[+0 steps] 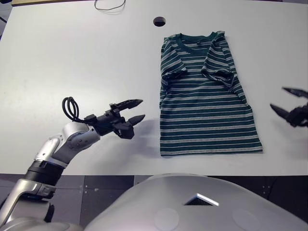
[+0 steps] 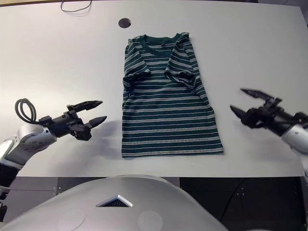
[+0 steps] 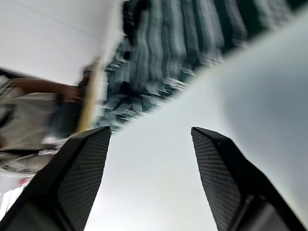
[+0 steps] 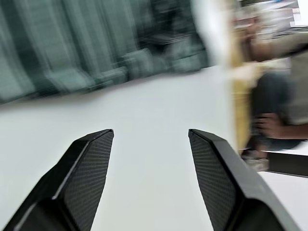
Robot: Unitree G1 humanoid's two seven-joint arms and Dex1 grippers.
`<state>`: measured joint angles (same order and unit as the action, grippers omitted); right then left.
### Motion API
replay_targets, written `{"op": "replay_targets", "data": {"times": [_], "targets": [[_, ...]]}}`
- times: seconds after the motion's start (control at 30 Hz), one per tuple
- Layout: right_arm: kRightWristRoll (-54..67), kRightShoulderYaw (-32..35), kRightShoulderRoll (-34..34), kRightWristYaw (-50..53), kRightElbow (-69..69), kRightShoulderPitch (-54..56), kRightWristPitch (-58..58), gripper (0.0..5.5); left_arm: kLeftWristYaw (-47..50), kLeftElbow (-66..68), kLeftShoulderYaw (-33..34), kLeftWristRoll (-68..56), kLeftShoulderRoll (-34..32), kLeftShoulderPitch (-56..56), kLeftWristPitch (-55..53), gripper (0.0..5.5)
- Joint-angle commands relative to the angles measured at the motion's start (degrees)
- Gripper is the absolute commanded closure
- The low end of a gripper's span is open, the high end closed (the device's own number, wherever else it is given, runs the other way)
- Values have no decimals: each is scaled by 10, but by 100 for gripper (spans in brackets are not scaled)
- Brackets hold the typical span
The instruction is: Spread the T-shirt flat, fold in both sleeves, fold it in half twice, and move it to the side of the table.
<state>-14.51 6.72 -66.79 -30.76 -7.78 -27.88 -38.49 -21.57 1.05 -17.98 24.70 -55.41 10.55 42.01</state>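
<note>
A dark green T-shirt with white stripes (image 2: 163, 103) lies flat on the white table (image 2: 57, 57), collar toward the far side and both sleeves folded in over the chest. My left gripper (image 2: 99, 111) hovers open over bare table just left of the shirt's lower half, fingertips pointing at it. My right gripper (image 2: 239, 101) is open to the right of the shirt's lower half, a short gap away. The left wrist view has the striped T-shirt (image 3: 192, 43) beyond my open fingers (image 3: 82, 168); the right wrist view has the T-shirt (image 4: 86, 43) beyond the open fingers (image 4: 86, 173).
A round dark hole (image 2: 124, 22) sits in the table beyond the shirt's collar, and a thin black cable (image 2: 74, 6) loops at the far edge. The table's near edge (image 2: 192, 174) runs just below the shirt's hem.
</note>
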Motion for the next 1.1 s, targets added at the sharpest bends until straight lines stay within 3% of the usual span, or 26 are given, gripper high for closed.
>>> {"op": "replay_targets", "data": {"times": [0.03, 0.23, 0.57, 1.0, 1.1], "targets": [[-104, 16, -21, 16, 19, -30, -5, 261, -77, -40, -20, -5, -30, 31, -13, 239], [-210, -52, -18, 42, -2, -24, -57, 261, -124, -66, -64, 4, 11, 8, -18, 239], [-195, -120, -43, -15, 109, 11, -98, 261, -129, -27, -110, 43, 83, -46, -5, 239], [-129, -151, -51, -95, 147, 74, -92, 261, -181, -43, -166, -3, 67, -10, 13, 239], [-127, -156, -49, -102, 142, 77, -97, 328, -199, -40, -177, -20, 57, -7, 19, 305]]}}
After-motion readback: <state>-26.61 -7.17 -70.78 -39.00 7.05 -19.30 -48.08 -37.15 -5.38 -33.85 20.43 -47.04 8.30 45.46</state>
